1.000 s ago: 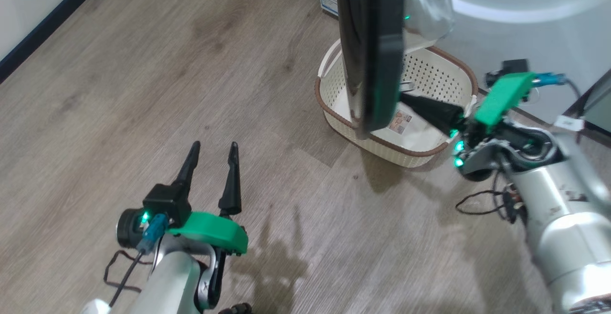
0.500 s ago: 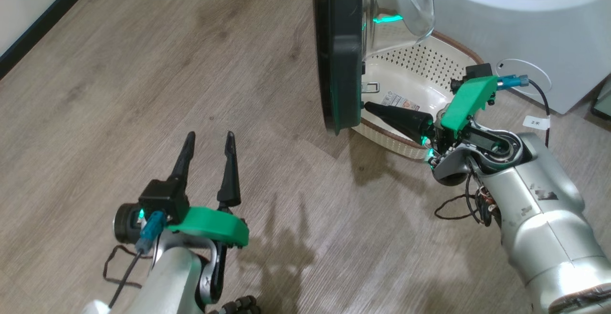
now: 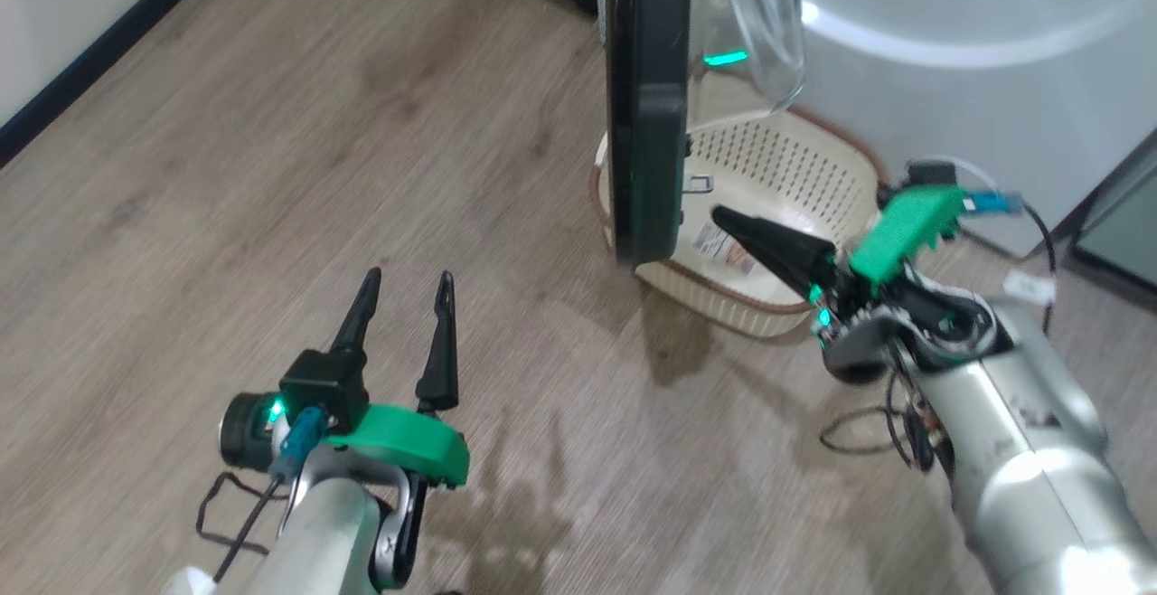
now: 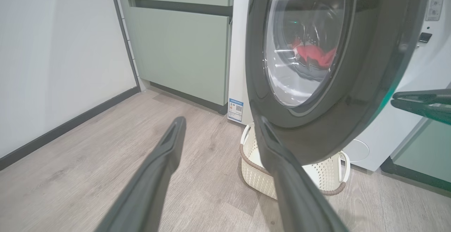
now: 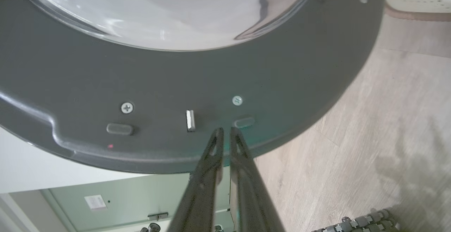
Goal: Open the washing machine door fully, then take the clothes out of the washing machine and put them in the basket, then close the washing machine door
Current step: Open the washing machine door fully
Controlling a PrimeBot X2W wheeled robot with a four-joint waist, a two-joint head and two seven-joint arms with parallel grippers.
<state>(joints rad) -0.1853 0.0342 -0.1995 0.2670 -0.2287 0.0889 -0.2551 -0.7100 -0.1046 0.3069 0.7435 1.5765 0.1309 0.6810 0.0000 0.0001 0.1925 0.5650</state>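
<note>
The washing machine door (image 3: 646, 107) stands swung out, edge-on in the head view, over the cream basket (image 3: 795, 161) on the floor. My right gripper (image 3: 719, 212) is shut and empty above the basket, its tips just short of the door's inner face (image 5: 176, 84), beside the metal latch (image 5: 190, 120). Whether they touch, I cannot tell. My left gripper (image 3: 407, 280) hangs open over bare floor, left of the door. Through the door glass (image 4: 306, 48) red clothes (image 4: 312, 54) lie in the drum. The white washing machine (image 3: 949, 52) is behind.
Pale green cabinets (image 4: 179, 45) stand left of the machine, against a white wall with a dark skirting (image 3: 99, 52). Wood floor (image 3: 316, 125) spreads wide to the left. A loose cable (image 3: 868, 432) hangs under my right forearm.
The head camera has shifted. My right gripper's tips, at the door's inner face before, now show a small gap from it. The left gripper has stayed open and in place.
</note>
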